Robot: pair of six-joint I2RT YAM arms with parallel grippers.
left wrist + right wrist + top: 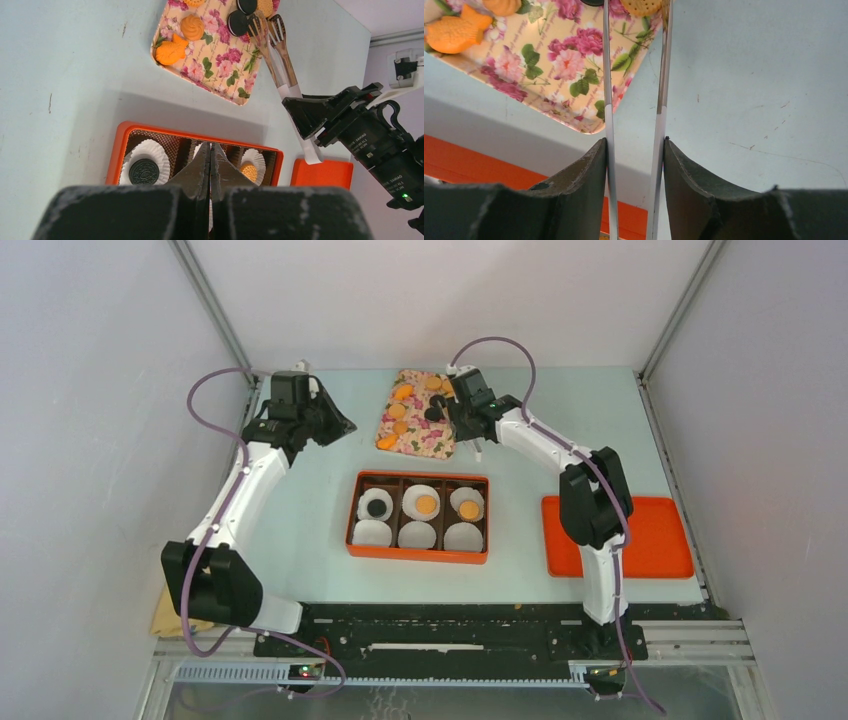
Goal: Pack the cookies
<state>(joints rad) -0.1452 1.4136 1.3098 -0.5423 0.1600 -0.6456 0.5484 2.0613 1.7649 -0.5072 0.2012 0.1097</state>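
Orange and black cookies (404, 393) lie on a floral tray (395, 435) at the back. My right gripper (465, 412) is shut on white tongs (607, 100) with wooden tips (274, 35). The tips stand apart over the tray's right end, beside a black cookie (237, 22) and a tan cookie (640, 5). The orange box (351, 515) holds white paper cups. Its back row carries a black cookie (376, 507) and two orange cookies (426, 504). My left gripper (210, 147) is shut and empty, raised at the back left.
The box's front row has three white cups (417, 535) without cookies. A flat orange tray (620, 537) lies on the right of the table near my right arm. A fish-shaped orange cookie (171, 50) sits at the floral tray's near corner.
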